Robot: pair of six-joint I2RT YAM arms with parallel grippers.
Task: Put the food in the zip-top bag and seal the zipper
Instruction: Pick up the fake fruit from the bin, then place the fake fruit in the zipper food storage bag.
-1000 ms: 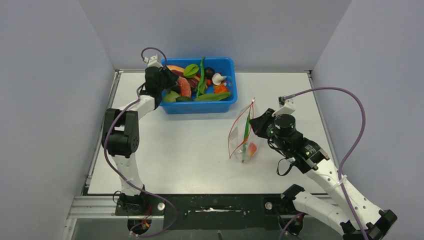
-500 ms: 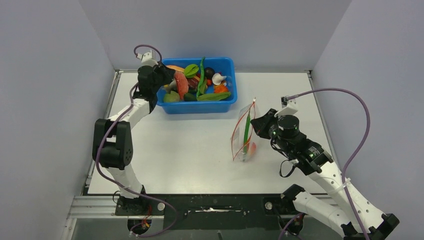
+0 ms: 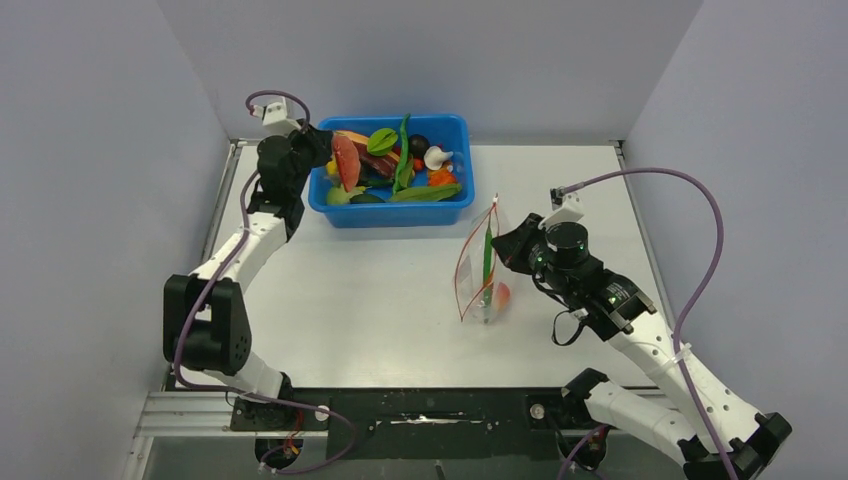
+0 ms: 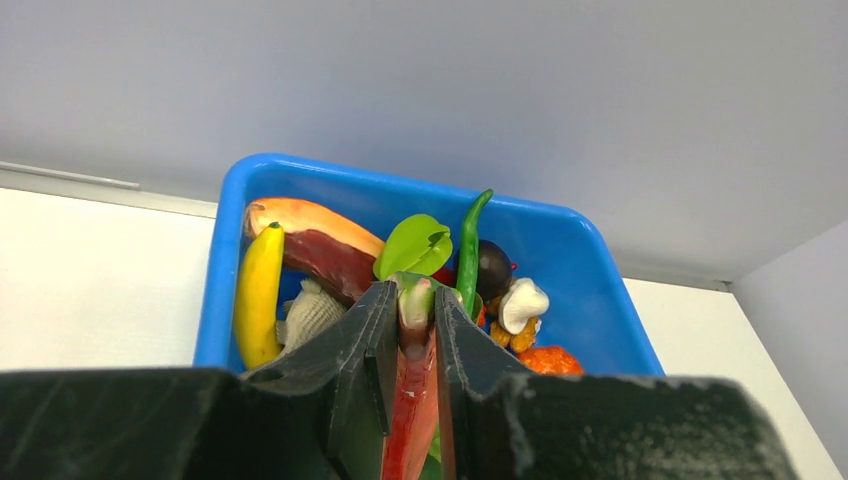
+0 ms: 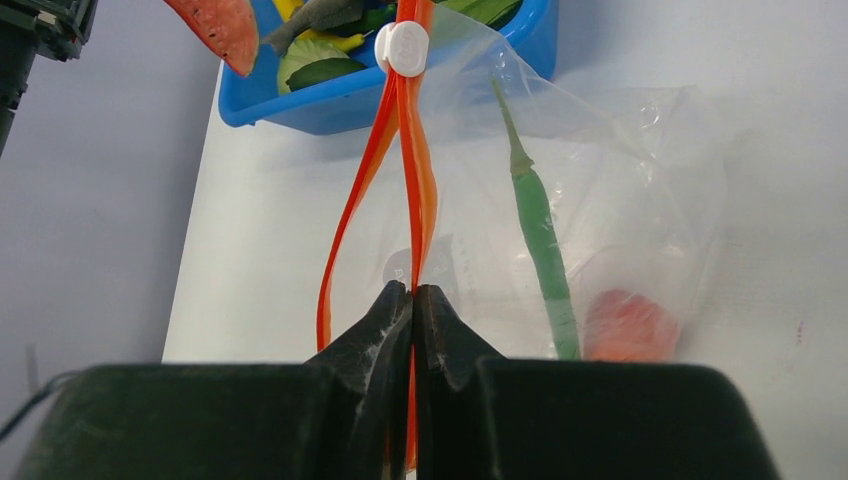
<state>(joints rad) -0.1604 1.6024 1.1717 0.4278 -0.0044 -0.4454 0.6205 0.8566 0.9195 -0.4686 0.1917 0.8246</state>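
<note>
the left gripper (image 4: pixel 412 305) is grasping a red slice (image 3: pixel 346 160) above the blue tub's (image 3: pixel 400 213) left end. the right gripper (image 5: pixel 412 292) is clenching the zipper (image 5: pixel 418 200), holding the zip-top bag (image 5: pixel 620 170) upright on the desk (image 3: pixel 350 290).

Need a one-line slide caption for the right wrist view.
Right gripper pinches the zipper of the part-open zip-top bag holding a green pod and red fruit.

Blue plastic tub (image 3: pixel 420 212) at the far edge of the white table (image 3: pixel 380 290) (grey walls (image 3: pixel 100 150) around)
</note>
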